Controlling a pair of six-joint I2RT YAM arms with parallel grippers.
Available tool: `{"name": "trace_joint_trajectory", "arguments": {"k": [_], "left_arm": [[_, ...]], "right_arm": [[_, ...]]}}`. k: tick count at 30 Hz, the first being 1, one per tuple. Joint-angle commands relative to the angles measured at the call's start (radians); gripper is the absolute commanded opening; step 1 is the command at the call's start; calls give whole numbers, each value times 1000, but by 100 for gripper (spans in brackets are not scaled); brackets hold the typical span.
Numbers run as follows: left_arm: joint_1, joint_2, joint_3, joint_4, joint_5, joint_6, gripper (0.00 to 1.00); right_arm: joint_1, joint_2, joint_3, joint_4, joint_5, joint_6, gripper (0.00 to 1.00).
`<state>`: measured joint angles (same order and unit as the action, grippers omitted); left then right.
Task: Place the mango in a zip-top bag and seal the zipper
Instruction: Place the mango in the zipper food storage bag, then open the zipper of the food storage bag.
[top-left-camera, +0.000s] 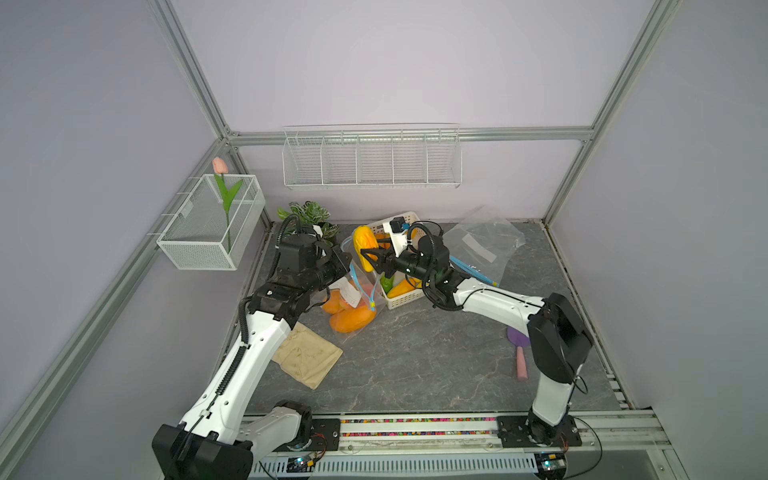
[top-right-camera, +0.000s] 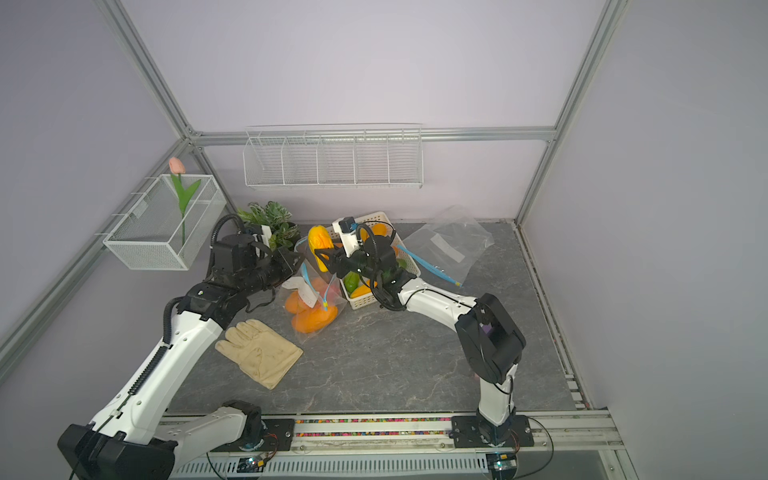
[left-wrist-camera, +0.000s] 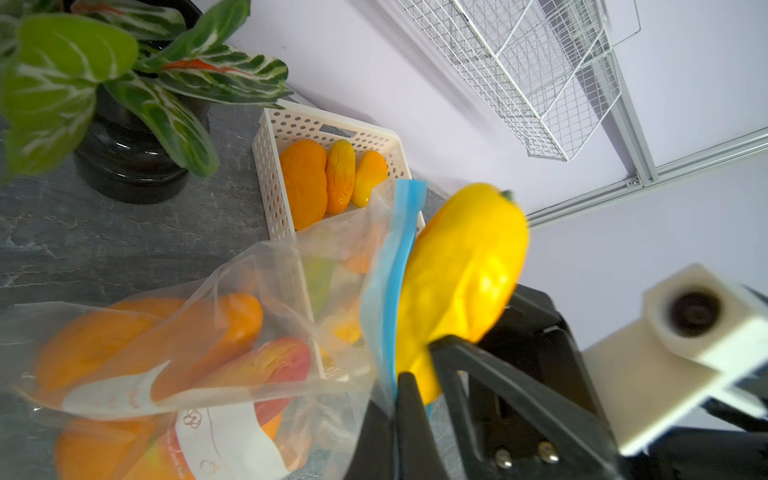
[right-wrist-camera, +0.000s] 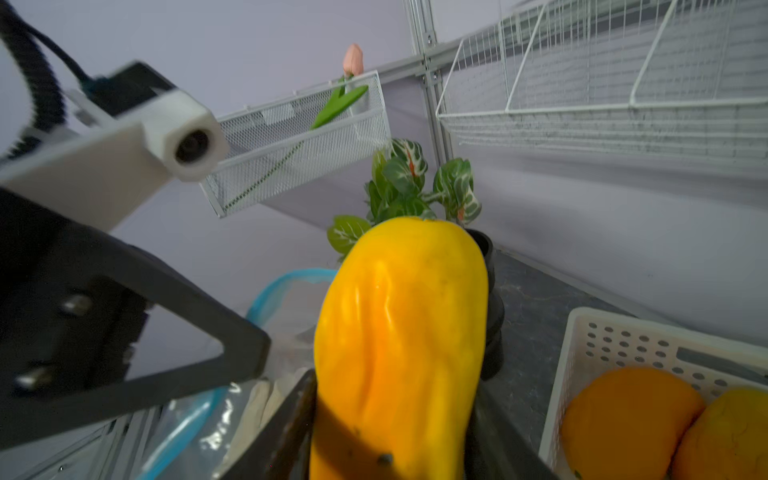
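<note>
Mango (top-left-camera: 362, 241): yellow, upright, raised off the surface (top-left-camera: 415, 353) just left of the white perforated basket (top-left-camera: 400, 302), directly over the bag mouth; not yet inside.

Right claw (top-left-camera: 365, 259): jaws clamped on the lower half of the fruit, one finger on each side.

Zip-top bag (top-left-camera: 353, 301): clear, with a blue zipper strip (left-wrist-camera: 390, 270); lies against the basket's left front corner; holds several orange mangoes (left-wrist-camera: 137, 332); mouth lifted and unsealed.

Left claw (left-wrist-camera: 405, 384): jaws closed narrow, pinching the blue zipper strip and holding that edge up beside the raised fruit.

Basket contents: more orange and yellow fruit (left-wrist-camera: 328, 178), plus one green piece (top-left-camera: 386, 284).

Potted plant (top-left-camera: 309, 216): left of the basket, near the back wall.

Empty clear bag (top-left-camera: 484, 245): right of the basket, lying flat.

Beige glove (top-right-camera: 259, 353): flat on the surface, well in front of the basket and to its left.
</note>
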<state>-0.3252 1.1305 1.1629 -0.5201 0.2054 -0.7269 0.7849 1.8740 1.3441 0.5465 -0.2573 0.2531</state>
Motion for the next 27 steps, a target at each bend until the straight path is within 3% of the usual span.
{"name": "trace_joint_trajectory", "arguments": {"k": [1, 6, 7, 12, 15, 17, 23, 27], "left_arm": [[6, -2, 76, -51, -27, 29, 0], [8, -8, 75, -49, -59, 37, 0], [7, -5, 76, -52, -63, 39, 0], [7, 11, 78, -52, -57, 48, 0], [8, 9, 73, -35, -47, 40, 0], [7, 9, 72, -29, -46, 37, 0], [7, 31, 86, -28, -35, 32, 0], [7, 36, 148, -69, -59, 56, 0]], "right_arm": [[11, -7, 28, -81, -4, -70, 69], [11, -71, 8, -190, 38, -120, 98], [10, -91, 7, -213, 34, -128, 100], [6, -194, 7, -303, 7, -170, 97], [0, -173, 45, -357, -27, -152, 72], [-3, -137, 65, -380, -42, -134, 70], [-6, -84, 89, -403, -57, -107, 69], [-38, -119, 78, -447, 19, -68, 88]]}}
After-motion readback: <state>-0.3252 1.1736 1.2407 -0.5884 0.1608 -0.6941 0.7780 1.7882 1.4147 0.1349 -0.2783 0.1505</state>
